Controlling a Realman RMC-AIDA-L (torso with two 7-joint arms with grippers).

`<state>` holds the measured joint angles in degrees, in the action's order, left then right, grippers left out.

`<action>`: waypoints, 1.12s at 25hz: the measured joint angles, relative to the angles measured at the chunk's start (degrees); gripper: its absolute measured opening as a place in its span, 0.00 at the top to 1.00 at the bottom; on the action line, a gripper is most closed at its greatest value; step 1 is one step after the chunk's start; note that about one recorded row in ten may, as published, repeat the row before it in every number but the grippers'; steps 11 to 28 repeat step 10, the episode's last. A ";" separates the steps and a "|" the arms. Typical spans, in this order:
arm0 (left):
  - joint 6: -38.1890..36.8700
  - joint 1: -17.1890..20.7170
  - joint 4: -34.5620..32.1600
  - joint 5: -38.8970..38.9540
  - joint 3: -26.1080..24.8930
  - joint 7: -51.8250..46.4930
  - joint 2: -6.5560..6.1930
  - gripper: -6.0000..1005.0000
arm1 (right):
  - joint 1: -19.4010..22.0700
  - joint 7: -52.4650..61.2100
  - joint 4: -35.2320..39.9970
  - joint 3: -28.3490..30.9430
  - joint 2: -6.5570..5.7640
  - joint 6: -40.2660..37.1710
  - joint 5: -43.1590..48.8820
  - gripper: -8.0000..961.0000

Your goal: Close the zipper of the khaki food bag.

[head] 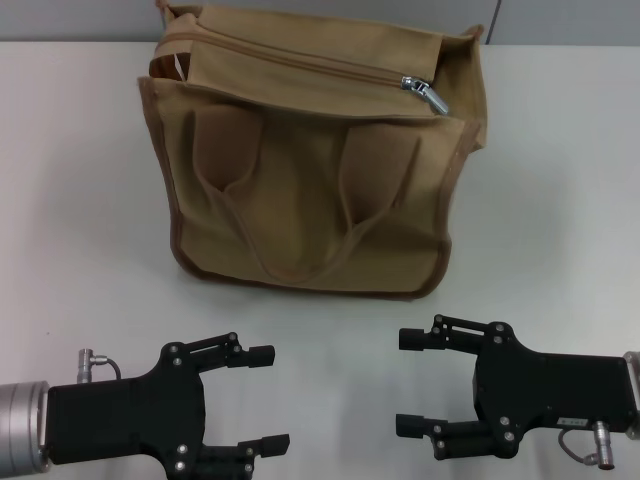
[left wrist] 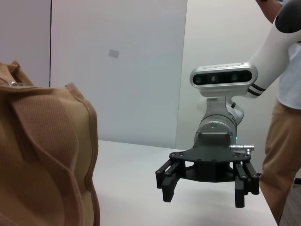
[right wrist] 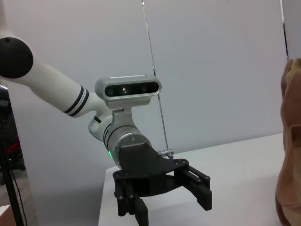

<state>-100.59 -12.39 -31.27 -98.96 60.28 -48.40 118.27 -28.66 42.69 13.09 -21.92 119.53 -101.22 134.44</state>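
Observation:
The khaki food bag (head: pixel 310 190) stands upright at the far middle of the table, its front pocket and one looped handle facing me. The zipper (head: pixel 300 58) runs along the top panel, and its silver slider (head: pixel 418 88) sits near the right end. A gap shows at the top's left end. My left gripper (head: pixel 268 398) is open and empty near the table's front edge, left of centre. My right gripper (head: pixel 408 382) is open and empty, front right. Both are well short of the bag. The bag also shows in the left wrist view (left wrist: pixel 42 155) and in the right wrist view (right wrist: pixel 290 155).
The white table (head: pixel 560 200) stretches on both sides of the bag. The left wrist view shows my right gripper (left wrist: pixel 203 190) across the table and a person in khaki trousers (left wrist: pixel 282 155) beside it. The right wrist view shows my left gripper (right wrist: pixel 169 207).

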 joint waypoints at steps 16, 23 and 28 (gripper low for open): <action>0.18 -0.14 -0.02 0.01 0.02 0.04 0.13 0.19 | 0.41 -2.20 -1.07 2.63 0.01 0.14 -0.81 0.15; 0.18 -0.14 -0.02 0.01 0.02 0.04 0.13 0.19 | 0.41 -2.20 -1.07 2.63 0.01 0.14 -0.81 0.15; 0.18 -0.14 -0.02 0.01 0.02 0.04 0.13 0.19 | 0.41 -2.20 -1.07 2.63 0.01 0.14 -0.81 0.15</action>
